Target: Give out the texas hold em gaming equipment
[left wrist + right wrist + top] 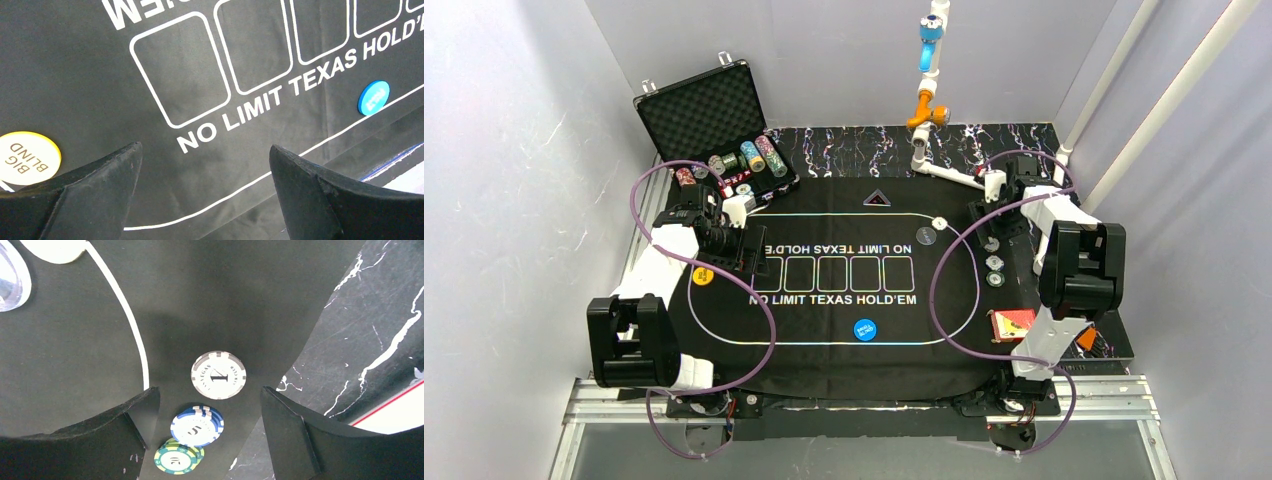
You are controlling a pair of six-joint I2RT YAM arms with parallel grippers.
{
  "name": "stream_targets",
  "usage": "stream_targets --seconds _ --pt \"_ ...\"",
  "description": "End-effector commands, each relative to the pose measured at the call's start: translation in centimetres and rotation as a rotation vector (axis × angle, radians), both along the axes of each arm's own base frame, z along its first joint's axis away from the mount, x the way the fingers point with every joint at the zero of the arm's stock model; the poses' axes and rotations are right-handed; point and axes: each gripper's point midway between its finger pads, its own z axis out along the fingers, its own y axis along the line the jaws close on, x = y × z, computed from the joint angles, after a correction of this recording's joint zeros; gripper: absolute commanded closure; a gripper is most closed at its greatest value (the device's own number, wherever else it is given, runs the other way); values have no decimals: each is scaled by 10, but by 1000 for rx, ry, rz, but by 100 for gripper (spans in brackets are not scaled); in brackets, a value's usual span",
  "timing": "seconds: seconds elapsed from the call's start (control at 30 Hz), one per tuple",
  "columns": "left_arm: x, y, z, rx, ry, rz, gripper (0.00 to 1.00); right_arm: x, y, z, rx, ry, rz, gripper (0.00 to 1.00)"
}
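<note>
My right gripper [210, 390] is open above three sets of striped poker chips lying on the black mat [814, 325]: a white "1" chip [218, 375], a small blue "5" stack [197, 426] and a green-yellow "20" stack [177, 456]. None is between the fingers. From above these chips [995, 265] form a short row at the mat's right end under the right gripper [990, 232]. My left gripper [204, 147] is open and empty over the mat's left end, with the yellow BIG BLIND button [27, 156] on its left. A blue button [864, 328] lies near the front. The red card deck [1011, 323] sits at the right.
An open black foam-lined case [714, 125] with rows of chips stands at the back left. A white button [940, 224] and a clear disc [925, 237] lie on the mat's right part. A white jointed stand [929, 100] rises at the back. Purple cables loop over both arms.
</note>
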Motion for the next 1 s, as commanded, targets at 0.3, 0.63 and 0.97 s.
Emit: stream_targets --seconds 0.3,0.63,0.97 --pt "2 -2 13 -15 -28 -11 2 4 -9 -22 -6 28 -21 23" --pt "3 -2 11 -16 -22 -11 2 3 -15 -23 -6 29 -30 34" --pt "2 -1 11 -12 -23 -12 2 10 -8 -12 39 11 -12 49"
